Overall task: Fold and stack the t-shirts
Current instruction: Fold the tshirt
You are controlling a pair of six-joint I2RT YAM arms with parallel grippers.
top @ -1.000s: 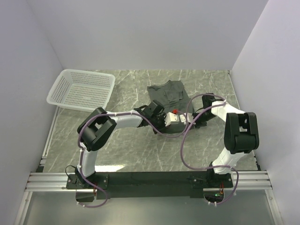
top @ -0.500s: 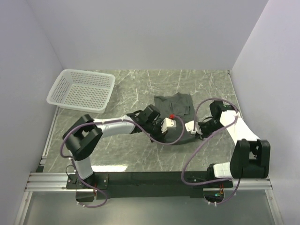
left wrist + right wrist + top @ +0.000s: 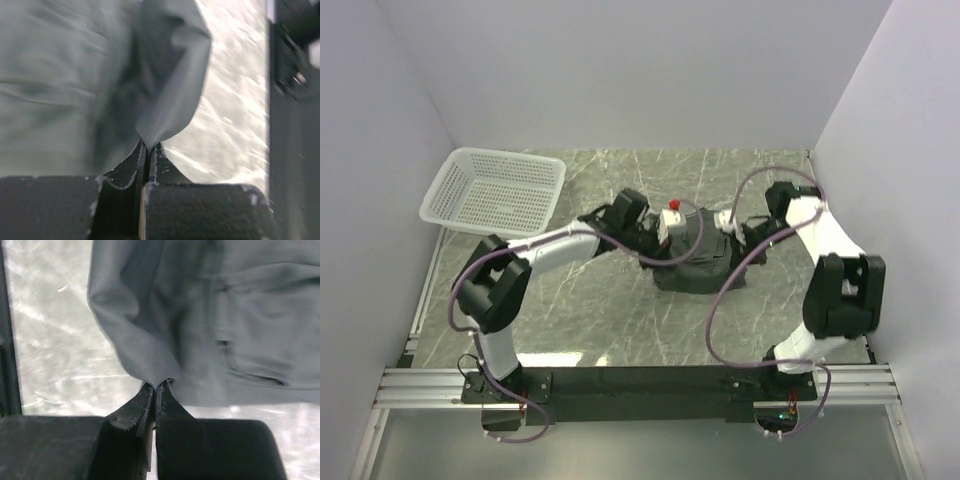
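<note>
T-shirt pinched in left end effector, also right end effector.

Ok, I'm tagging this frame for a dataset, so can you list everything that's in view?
t-shirt: 1, dark grey-green, mid-table, between the two wrists
basket: 1, white mesh, far left of the table
table: 1, grey-green marble pattern, under it all
walls: 3, white, left, back and right
base bar: 1, black, near edge
cables: 2, purple, one looping along each arm
left arm: 1, black and white, reaching in from the left
right arm: 1, black and white, reaching in from the right
left gripper: 1, black, shut on a fold of the t-shirt
right gripper: 1, black, shut on a fold of the t-shirt
</note>
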